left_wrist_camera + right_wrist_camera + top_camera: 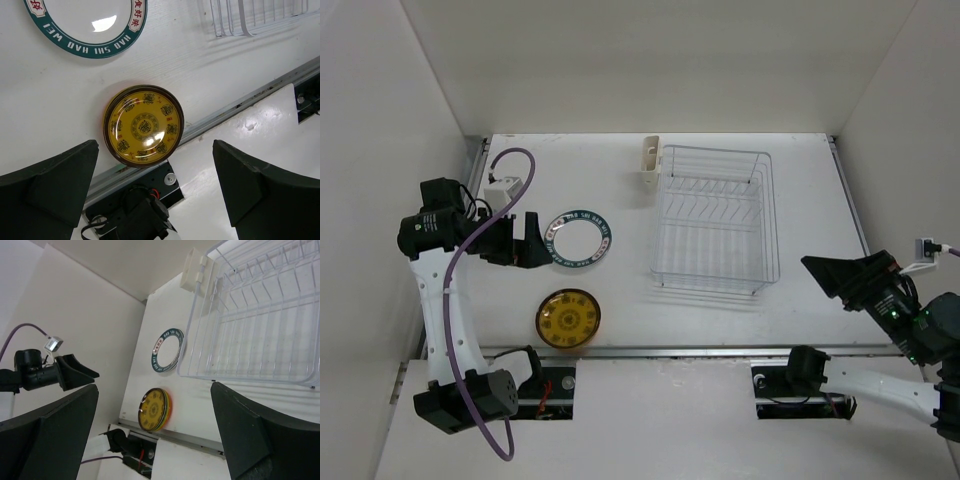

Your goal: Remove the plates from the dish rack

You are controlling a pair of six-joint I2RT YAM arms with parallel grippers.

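Note:
The dish rack (715, 220) stands right of centre with no plates in it; it also shows in the right wrist view (260, 325). A white plate with a dark teal rim (578, 238) lies flat to its left. An amber-yellow patterned plate (567, 319) tops a small stack near the front edge; orange and green edges show under it in the right wrist view (155, 410). My left gripper (525, 245) is open and empty, just left of the teal-rimmed plate. My right gripper (830, 278) is open and empty, right of the rack's front corner.
A cream utensil cup (649, 160) hangs on the rack's far left corner. White walls enclose the table on three sides. A metal rail (650, 350) runs along the front edge. A purple cable (470, 240) loops over the left arm.

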